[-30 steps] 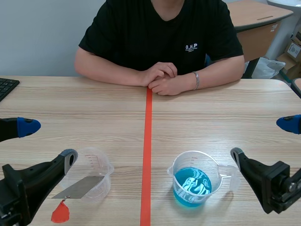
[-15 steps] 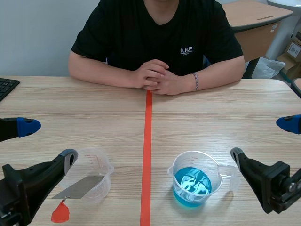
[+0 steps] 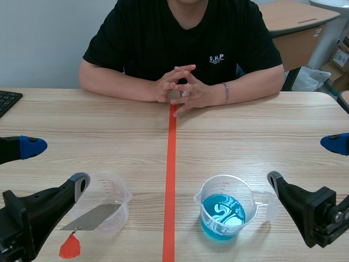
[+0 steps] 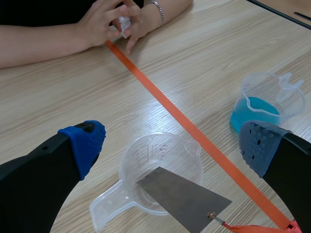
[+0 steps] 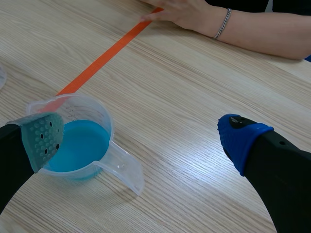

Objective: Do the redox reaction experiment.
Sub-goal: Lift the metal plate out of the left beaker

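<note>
Scene view: on the table (image 3: 262, 136), the empty clear cup (image 3: 112, 191) stands near the near edge, left of the tape line (image 3: 170, 164), its spout turned toward that line. A metal sheet (image 3: 90, 218) leans in it. The sheet's long axis runs from inside the cup out over the rim toward the near left corner, and a red tag (image 3: 70, 246) lies at its outer end. The cup of blue liquid (image 3: 223, 213) stands near the near edge, right of the line, with its handle pointing toward the right edge. The left gripper (image 3: 54, 164) and right gripper (image 3: 302, 161) are both spread wide and hold nothing. The person's hands (image 3: 180, 84) rest at the far edge, and a keyboard (image 3: 8, 101) sits at the far left corner.

Left wrist view: the left gripper (image 4: 172, 143) is spread wide, and the empty clear cup (image 4: 160, 160) stands between and just ahead of its fingers. The cup's handle points back toward the gripper. The metal sheet (image 4: 184, 196) slants out of the cup toward the grey-padded finger.

Right wrist view: the right gripper (image 5: 141, 137) is spread wide. The cup of blue liquid (image 5: 77, 141) sits just beyond its grey-green pad, and the cup's handle points into the gap between the fingers.
</note>
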`<control>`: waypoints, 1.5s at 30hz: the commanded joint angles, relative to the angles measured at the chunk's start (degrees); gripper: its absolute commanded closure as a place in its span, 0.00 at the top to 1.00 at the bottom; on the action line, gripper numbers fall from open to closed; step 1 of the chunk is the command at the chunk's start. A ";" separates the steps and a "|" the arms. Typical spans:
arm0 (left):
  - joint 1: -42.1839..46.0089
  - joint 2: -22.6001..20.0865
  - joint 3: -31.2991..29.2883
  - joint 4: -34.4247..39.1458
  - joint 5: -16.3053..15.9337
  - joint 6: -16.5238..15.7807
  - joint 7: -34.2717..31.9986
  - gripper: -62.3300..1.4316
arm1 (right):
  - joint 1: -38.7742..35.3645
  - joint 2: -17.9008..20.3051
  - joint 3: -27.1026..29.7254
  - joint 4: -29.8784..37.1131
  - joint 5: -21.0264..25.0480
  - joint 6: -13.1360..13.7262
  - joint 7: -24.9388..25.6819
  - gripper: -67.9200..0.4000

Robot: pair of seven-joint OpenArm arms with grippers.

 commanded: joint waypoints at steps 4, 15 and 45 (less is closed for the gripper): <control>2.21 0.13 -2.38 1.14 -0.17 2.23 -3.30 0.95 | 0.37 0.79 0.07 1.01 0.59 -0.15 1.07 1.00; 13.66 0.13 -9.51 1.14 3.06 5.07 -6.05 0.95 | 0.37 0.79 0.07 1.01 0.59 -0.15 1.57 1.00; 26.95 13.07 -11.04 -8.17 8.44 11.02 -7.28 0.95 | 7.04 1.20 -1.95 1.03 -9.99 2.08 4.04 1.00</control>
